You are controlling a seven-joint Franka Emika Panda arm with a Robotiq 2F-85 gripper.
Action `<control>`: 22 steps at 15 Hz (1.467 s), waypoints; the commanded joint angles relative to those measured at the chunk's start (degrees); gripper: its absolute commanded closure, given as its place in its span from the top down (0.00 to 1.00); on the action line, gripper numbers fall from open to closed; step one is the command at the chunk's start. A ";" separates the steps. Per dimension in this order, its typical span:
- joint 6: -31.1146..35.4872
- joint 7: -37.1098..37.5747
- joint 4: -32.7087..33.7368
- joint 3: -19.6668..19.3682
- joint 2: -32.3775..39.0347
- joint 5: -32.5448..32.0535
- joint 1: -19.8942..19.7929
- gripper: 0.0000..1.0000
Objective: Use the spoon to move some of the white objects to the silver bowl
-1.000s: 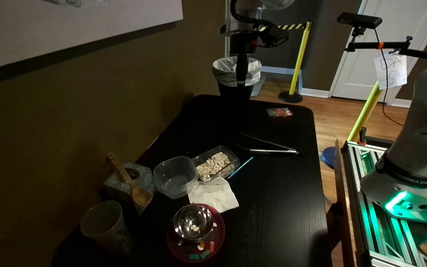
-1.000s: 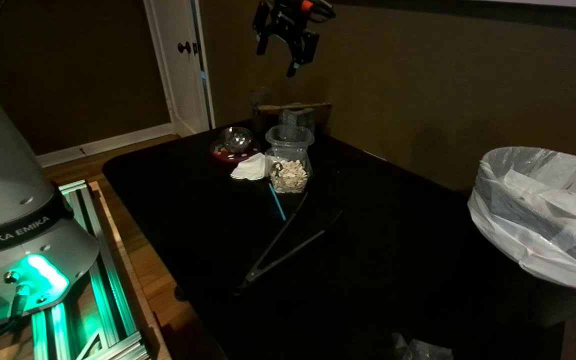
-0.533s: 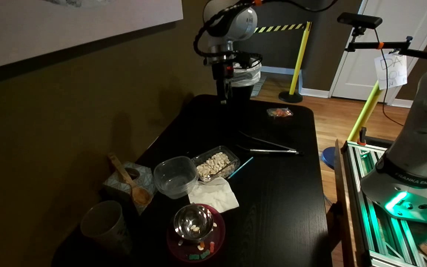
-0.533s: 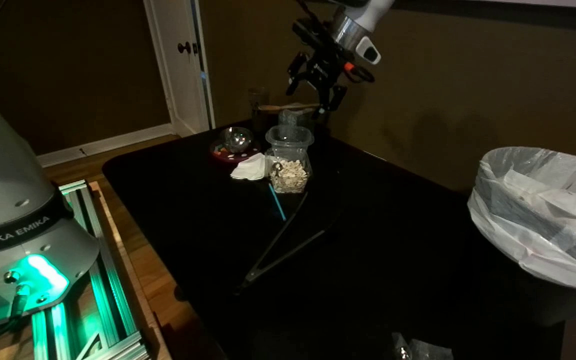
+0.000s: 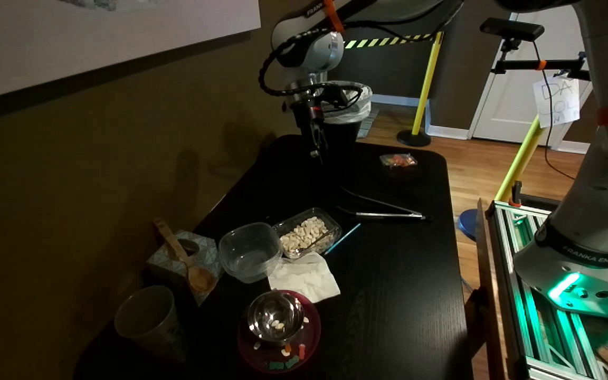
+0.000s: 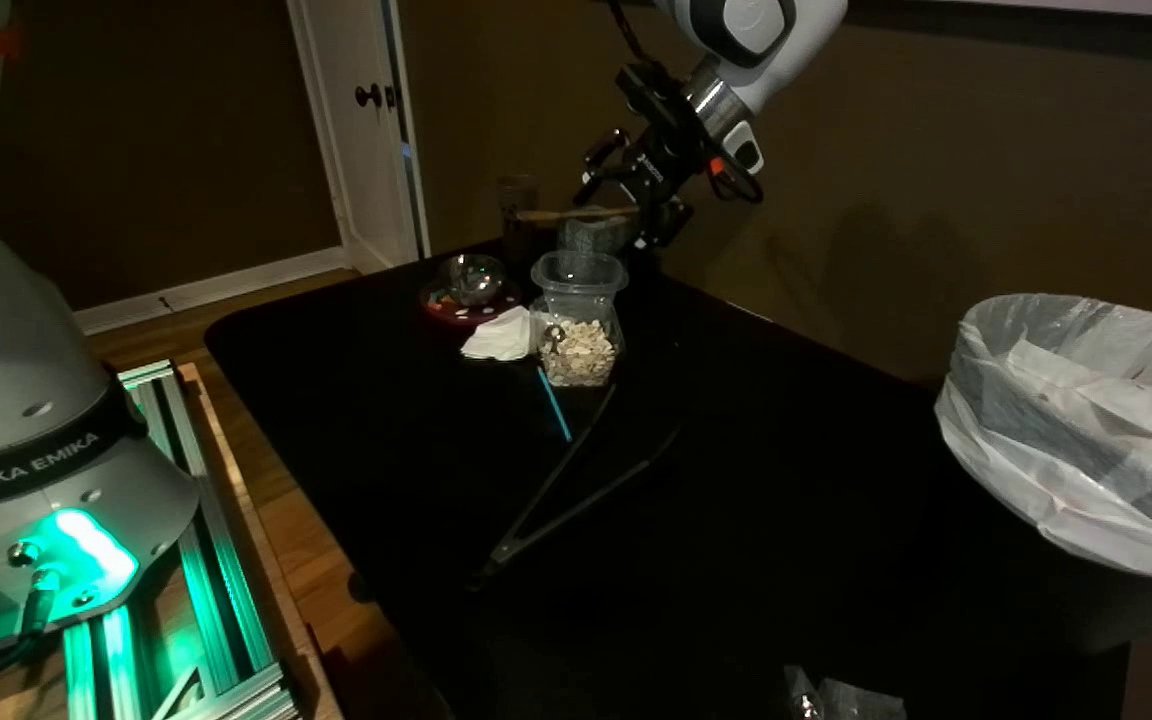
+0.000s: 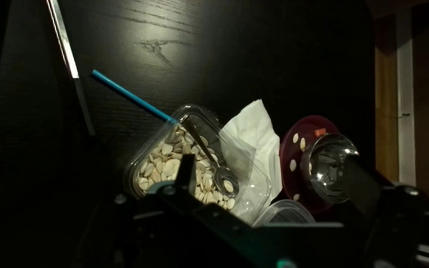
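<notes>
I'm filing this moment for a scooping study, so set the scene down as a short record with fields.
gripper: open, in the air, holding nothing
metal spoon: lying in the clear tray, not gripped
white objects: heaped in the tray; a few more in the silver bowl and on the dark red plate
silver bowl: on that plate
white napkin: between tray and plate
tongs: lying spread on the table

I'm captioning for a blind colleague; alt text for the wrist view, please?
A shiny spoon lies in a clear tray of pale seeds, which the open, empty gripper at the bottom partly hides. To the right, past a white napkin, a silver bowl stands on a dark red dish; at left, a blue stick and cropped tongs.
</notes>
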 commanded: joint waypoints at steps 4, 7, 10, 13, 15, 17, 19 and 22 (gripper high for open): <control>1.00 -17.38 6.13 5.11 9.90 1.37 -5.34 1.00; 4.25 -20.96 6.97 6.63 14.32 1.83 -5.15 1.00; 14.25 -22.13 2.52 7.28 13.60 0.69 -3.54 1.00; 11.10 -20.74 4.27 7.73 14.94 0.37 -4.15 1.00; 11.24 -20.00 3.87 7.19 14.61 -0.54 -3.83 1.00; 7.82 -20.42 5.07 7.24 15.79 -2.25 -3.73 1.00; 8.02 -21.80 4.18 7.81 15.65 -2.06 -4.02 1.00; 11.32 -25.69 0.18 7.59 13.23 -5.14 -2.85 1.00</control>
